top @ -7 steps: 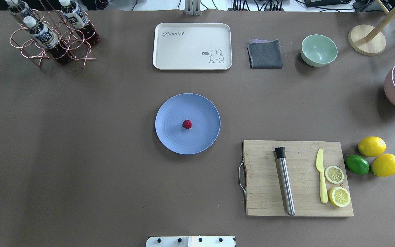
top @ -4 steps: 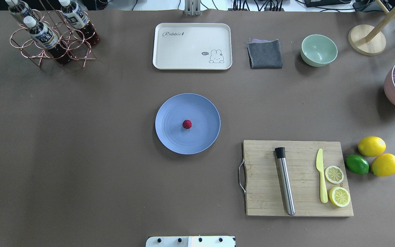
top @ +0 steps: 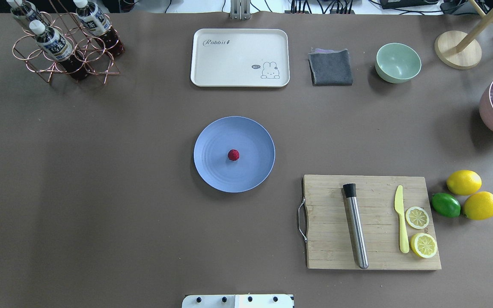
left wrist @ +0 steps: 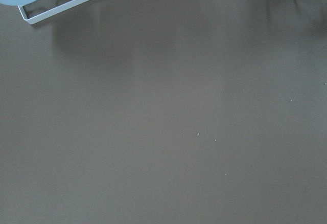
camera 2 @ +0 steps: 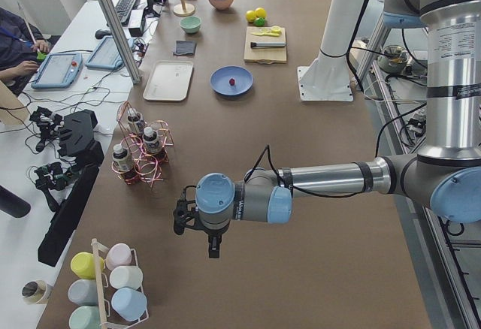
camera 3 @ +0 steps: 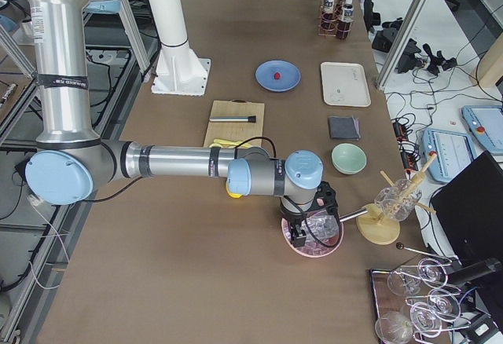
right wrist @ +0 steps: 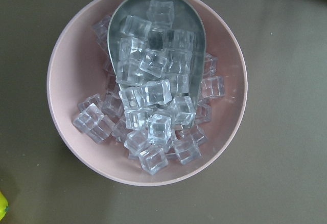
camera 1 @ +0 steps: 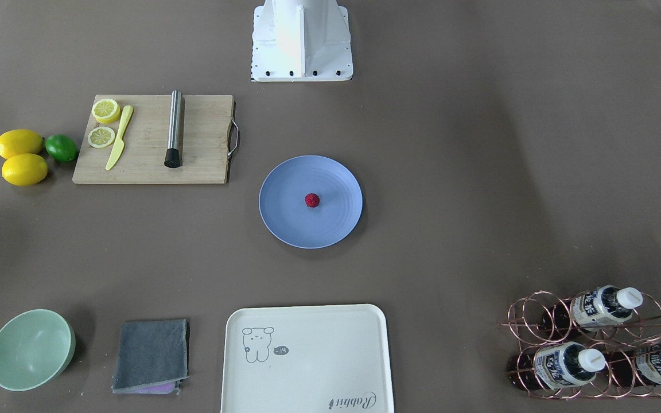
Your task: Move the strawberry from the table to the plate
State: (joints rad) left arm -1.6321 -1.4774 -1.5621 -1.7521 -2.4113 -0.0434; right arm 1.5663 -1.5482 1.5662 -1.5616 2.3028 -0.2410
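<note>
The small red strawberry (top: 233, 155) (camera 1: 312, 200) lies near the middle of the round blue plate (top: 255, 137) (camera 1: 284, 189), which sits at the centre of the grey-brown table (top: 101, 171). Neither gripper is near it. My left gripper (camera 2: 213, 252) hangs over bare table far out on the left end, shown only in the exterior left view, and I cannot tell whether it is open or shut. My right gripper (camera 3: 299, 234) hovers over a pink bowl of ice (right wrist: 148, 86) at the far right end; its state also cannot be told.
A wooden cutting board (top: 372, 222) with a muddler, yellow knife and lemon slices lies right of the plate, with lemons (top: 464, 182) and a lime beside it. At the back stand a cream tray (top: 240, 57), grey cloth (top: 331, 67), green bowl (top: 398, 62) and bottle rack (top: 64, 42).
</note>
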